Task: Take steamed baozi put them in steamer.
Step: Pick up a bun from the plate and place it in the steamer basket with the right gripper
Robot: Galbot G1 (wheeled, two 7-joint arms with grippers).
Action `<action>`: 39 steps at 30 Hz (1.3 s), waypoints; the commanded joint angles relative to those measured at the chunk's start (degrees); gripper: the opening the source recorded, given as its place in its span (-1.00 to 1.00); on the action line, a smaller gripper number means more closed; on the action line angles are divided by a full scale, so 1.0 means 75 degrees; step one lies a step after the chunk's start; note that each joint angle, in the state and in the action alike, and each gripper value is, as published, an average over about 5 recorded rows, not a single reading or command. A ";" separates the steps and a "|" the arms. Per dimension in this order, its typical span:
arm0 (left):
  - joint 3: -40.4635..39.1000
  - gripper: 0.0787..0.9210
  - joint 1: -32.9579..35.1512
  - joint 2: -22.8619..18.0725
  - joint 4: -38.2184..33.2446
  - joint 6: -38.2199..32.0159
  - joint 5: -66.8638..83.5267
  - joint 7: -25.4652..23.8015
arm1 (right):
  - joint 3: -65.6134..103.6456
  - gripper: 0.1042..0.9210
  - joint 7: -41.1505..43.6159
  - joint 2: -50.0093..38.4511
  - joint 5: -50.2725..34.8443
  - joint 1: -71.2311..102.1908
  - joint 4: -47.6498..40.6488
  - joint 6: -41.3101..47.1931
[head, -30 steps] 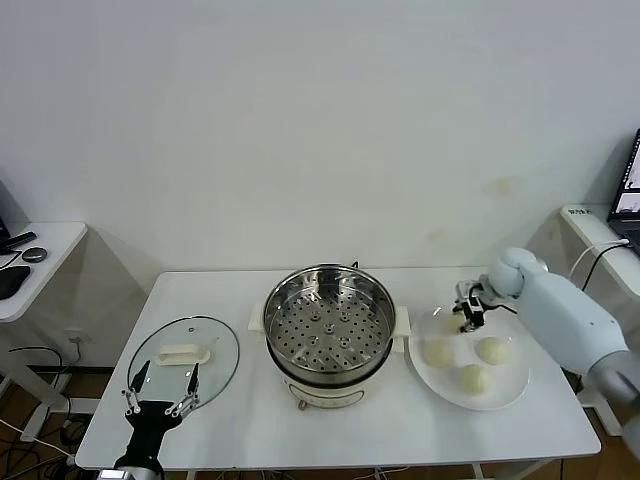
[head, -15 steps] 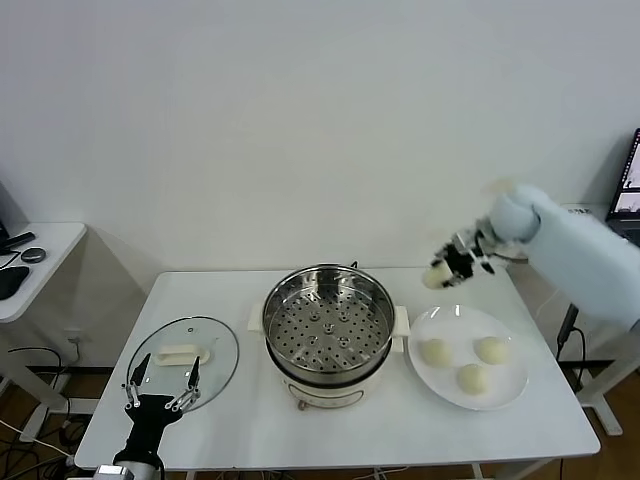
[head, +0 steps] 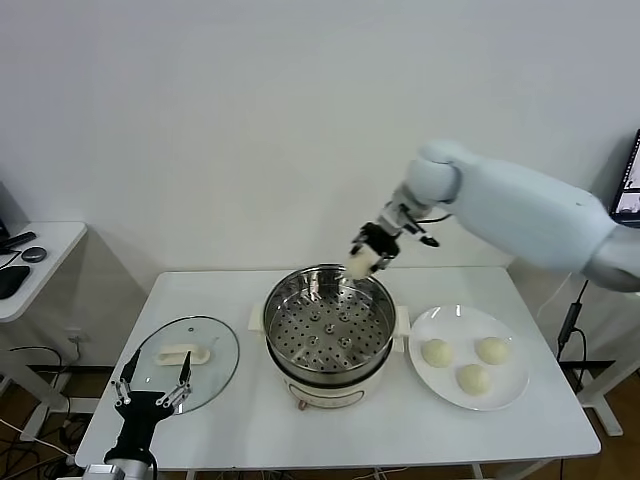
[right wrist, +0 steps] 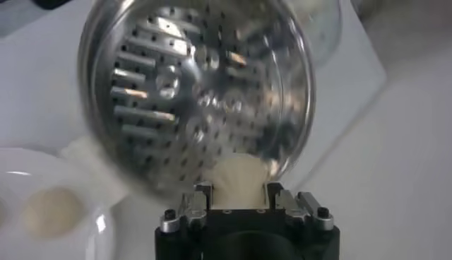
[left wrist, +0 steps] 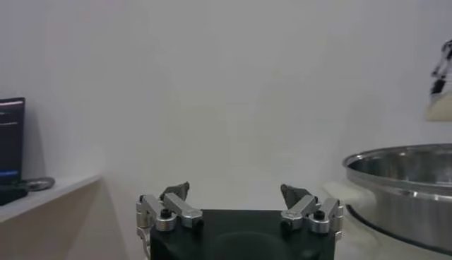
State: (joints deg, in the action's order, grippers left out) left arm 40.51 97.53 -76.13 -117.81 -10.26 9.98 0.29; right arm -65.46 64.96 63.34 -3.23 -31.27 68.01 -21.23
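The right gripper point(head: 362, 254) is clenched around one steamed baozi point(head: 358, 266), hanging over the far rim of the steamer point(head: 328, 325); the perforated tray point(right wrist: 205, 99) lies below and ahead of the jaws. The left gripper point(head: 152, 393) hangs spread wide beside the glass lid point(head: 186, 361), idle.
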 commanded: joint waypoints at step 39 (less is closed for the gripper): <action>0.0179 0.77 -0.0078 -0.0034 0.0091 0.0035 0.0120 0.0003 | 0.0183 0.61 -0.0825 0.1341 0.2641 0.0972 -0.0912 -0.2322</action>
State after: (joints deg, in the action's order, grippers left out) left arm 41.80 96.82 -76.52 -116.88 -10.10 10.83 0.35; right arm -63.22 58.59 74.93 22.47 -21.20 57.86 -41.39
